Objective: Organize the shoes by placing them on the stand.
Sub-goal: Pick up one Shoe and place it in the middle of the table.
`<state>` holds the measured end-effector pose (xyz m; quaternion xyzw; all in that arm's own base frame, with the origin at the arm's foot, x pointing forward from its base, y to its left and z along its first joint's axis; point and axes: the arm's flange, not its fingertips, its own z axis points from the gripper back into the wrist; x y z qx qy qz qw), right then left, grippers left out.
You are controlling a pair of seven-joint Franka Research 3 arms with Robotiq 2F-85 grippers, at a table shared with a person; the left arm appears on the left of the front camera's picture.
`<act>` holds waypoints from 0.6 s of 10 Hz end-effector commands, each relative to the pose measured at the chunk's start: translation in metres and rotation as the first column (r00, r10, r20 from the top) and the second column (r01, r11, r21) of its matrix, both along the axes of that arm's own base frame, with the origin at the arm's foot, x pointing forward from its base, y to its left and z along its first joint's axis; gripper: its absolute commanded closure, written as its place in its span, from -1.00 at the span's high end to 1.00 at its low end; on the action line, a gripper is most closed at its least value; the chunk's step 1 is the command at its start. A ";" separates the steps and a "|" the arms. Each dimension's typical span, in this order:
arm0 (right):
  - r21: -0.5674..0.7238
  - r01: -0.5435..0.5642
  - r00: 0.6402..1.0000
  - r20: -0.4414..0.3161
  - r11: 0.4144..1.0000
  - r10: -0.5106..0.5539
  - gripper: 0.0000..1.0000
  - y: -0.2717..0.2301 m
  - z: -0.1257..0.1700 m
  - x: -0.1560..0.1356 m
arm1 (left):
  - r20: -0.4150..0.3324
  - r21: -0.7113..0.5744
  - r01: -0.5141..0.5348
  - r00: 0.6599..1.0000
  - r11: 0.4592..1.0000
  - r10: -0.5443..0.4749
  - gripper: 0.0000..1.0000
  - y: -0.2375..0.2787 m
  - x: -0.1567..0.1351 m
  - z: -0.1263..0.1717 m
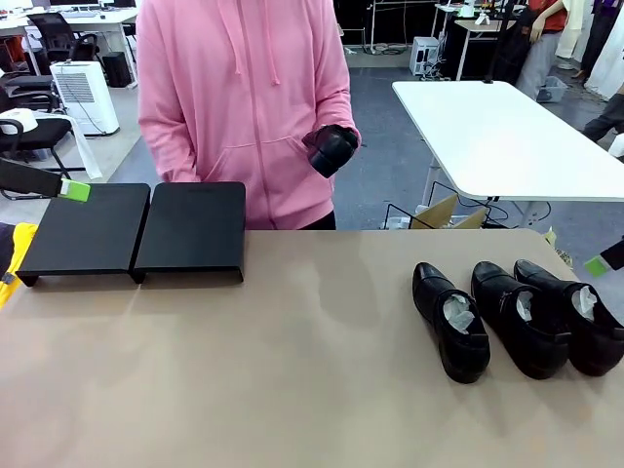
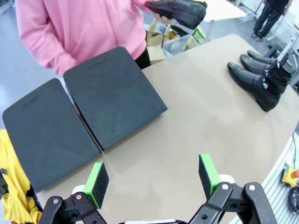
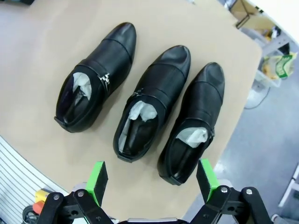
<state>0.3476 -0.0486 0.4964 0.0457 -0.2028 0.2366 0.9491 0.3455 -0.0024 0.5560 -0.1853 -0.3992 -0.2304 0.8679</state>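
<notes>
Green-padded fingers (image 2: 96, 183) of our left gripper (image 2: 152, 176) stand wide apart, holding nothing. They hang near the low matte-black stand (image 1: 190, 226) at the far left, placed, we judge, to set shoes down there. Our right gripper (image 3: 151, 178) is equally wide and bare, poised above three glossy black leather dress shoes (image 3: 152, 100). These lie side by side at the near right, and the gripper is likely there to straddle one. A person's hand (image 2: 161, 17) holds the fourth black shoe (image 2: 180, 10) up beyond the table's far edge. We see no shoe on the stand yet.
</notes>
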 end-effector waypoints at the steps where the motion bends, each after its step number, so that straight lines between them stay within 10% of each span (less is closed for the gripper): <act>1: -0.003 0.010 1.000 -0.011 1.000 -0.010 0.63 -0.001 0.008 0.005 | 0.008 0.000 0.011 1.000 1.000 -0.011 1.00 0.002 0.000 0.001; 2: -0.034 0.032 0.999 -0.005 0.999 -0.032 0.25 0.000 0.008 0.006 | 0.008 0.000 0.011 1.000 1.000 -0.011 1.00 0.002 0.000 0.001; 6: -0.105 0.106 0.992 -0.050 0.989 -0.112 0.25 0.022 -0.012 0.012 | 0.008 0.000 0.011 1.000 1.000 -0.011 1.00 0.002 0.000 0.001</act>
